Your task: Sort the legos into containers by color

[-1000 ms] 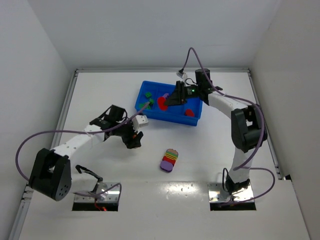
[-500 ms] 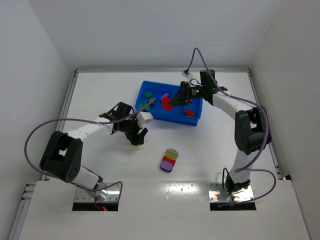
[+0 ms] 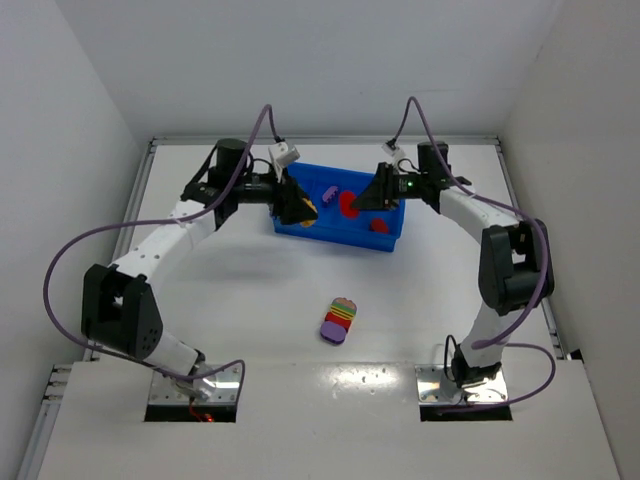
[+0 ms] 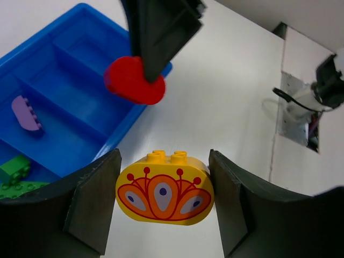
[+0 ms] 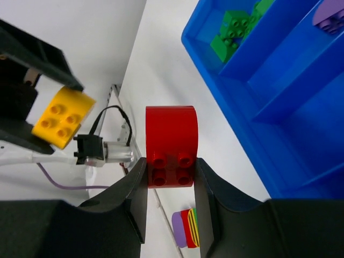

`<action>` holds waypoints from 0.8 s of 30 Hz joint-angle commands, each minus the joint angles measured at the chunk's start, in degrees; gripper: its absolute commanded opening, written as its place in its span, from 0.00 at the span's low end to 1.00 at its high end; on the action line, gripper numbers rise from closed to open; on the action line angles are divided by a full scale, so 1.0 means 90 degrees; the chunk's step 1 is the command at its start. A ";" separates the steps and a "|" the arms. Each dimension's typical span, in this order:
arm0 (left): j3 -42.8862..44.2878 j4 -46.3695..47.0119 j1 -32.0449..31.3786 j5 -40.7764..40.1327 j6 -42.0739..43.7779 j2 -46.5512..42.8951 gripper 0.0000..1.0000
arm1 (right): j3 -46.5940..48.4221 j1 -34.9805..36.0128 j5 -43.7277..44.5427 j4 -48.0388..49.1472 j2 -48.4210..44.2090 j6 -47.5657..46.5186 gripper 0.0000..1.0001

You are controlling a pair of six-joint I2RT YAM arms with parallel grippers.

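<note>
My left gripper (image 3: 297, 205) (image 4: 164, 180) is shut on a yellow lego with an orange flower print (image 4: 164, 185) (image 5: 63, 118), held in the air over the left end of the blue tray (image 3: 340, 232). My right gripper (image 3: 362, 202) (image 5: 170, 166) is shut on a red rounded lego (image 5: 172, 142) (image 4: 134, 80) above the tray's middle. The two held legos face each other, a short gap apart. In the tray's compartments (image 4: 80, 102) (image 5: 279, 102) lie green legos (image 5: 236, 29) (image 4: 16, 172), a purple lego (image 3: 328, 190) (image 4: 26, 113) and a red lego (image 3: 379, 226).
A multicoloured clump of stacked legos (image 3: 339, 320) (image 5: 188, 228), purple, red, yellow and green, lies on the white table in front of the tray. White walls close in the table at the back and sides. Purple cables trail from both arms.
The left arm has swung from the table in front of the tray's left corner up over the tray's left end, carrying the yellow lego. The right gripper has drifted slightly right with the red lego.
</note>
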 commanded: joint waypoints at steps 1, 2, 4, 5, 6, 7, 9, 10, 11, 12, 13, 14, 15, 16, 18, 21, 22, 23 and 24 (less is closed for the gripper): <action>0.0033 0.0804 -0.0088 -0.0430 -0.0651 0.0262 0.39 | -0.0033 -0.0192 0.0080 0.0210 -0.0380 -0.0141 0.04; 0.0159 0.0804 -0.0146 -0.0639 -0.0427 0.0447 0.39 | -0.0033 -0.0271 0.0147 0.0210 -0.0438 -0.0141 0.04; 0.0373 0.0804 -0.0215 -0.1184 -0.0367 0.0682 0.39 | -0.0033 -0.0368 0.0225 0.0210 -0.0438 -0.0141 0.04; 0.0375 0.0804 -0.0215 -0.1323 -0.0366 0.0799 0.39 | -0.0033 -0.0369 0.0303 0.0210 -0.0438 -0.0141 0.04; 0.0510 0.0881 -0.0215 -0.1412 -0.0308 0.0917 0.39 | -0.0033 -0.0533 0.0304 0.0152 -0.0516 -0.0141 0.04; 0.0569 0.1046 -0.0215 -0.1500 -0.0308 0.1101 0.39 | 0.0025 -0.0593 0.0304 0.0152 -0.0516 -0.0141 0.04; 0.0696 0.1281 -0.0293 -0.1831 -0.0308 0.1278 0.39 | 0.0026 -0.0690 0.0382 0.0152 -0.0584 -0.0141 0.04; 0.0784 0.1282 -0.0351 -0.1968 -0.0366 0.1395 0.39 | 0.0026 -0.0749 0.0382 0.0152 -0.0585 -0.0141 0.04; 0.0882 0.1389 -0.0352 -0.2027 -0.0366 0.1657 0.39 | 0.0026 -0.0847 0.0382 0.0152 -0.0585 -0.0141 0.04; 0.1134 0.1448 -0.0429 -0.2086 -0.0366 0.1805 0.39 | 0.0026 -0.0848 0.0382 0.0152 -0.0643 -0.0083 0.04; 0.1243 0.1448 -0.0430 -0.2087 -0.0434 0.1951 0.39 | 0.0026 -0.0935 0.0382 0.0152 -0.0643 -0.0082 0.04; 0.1370 0.1535 -0.0488 -0.2087 -0.0435 0.2088 0.39 | 0.0026 -0.1013 0.0382 0.0152 -0.0643 -0.0082 0.04; 0.1632 0.1536 -0.0489 -0.2087 -0.0435 0.2360 0.39 | -0.0032 -0.1081 0.0382 0.0152 -0.0643 -0.0082 0.04; 0.1751 0.1536 -0.0556 -0.2087 -0.0435 0.2479 0.39 | -0.0033 -0.1082 0.0382 0.0152 -0.0701 -0.0082 0.04; 0.2052 0.1536 -0.0625 -0.2213 -0.0435 0.2694 0.39 | -0.0033 -0.1150 0.0382 0.0152 -0.0702 -0.0082 0.04; 0.2298 0.1536 -0.0752 -0.2301 -0.0308 0.3065 0.39 | -0.0092 -0.1287 0.0382 0.0152 -0.0761 -0.0082 0.04; 0.2444 0.1536 -0.0820 -0.2301 -0.0250 0.3153 0.39 | -0.0092 -0.1345 0.0382 0.0152 -0.0761 -0.0082 0.04; 0.2522 0.1478 -0.0821 -0.2301 -0.0181 0.3328 0.39 | -0.0150 -0.1404 0.0382 0.0152 -0.0819 -0.0082 0.04; 0.2591 0.1478 -0.0879 -0.2359 -0.0181 0.3407 0.39 | -0.0150 -0.1404 0.0382 0.0152 -0.0819 -0.0082 0.04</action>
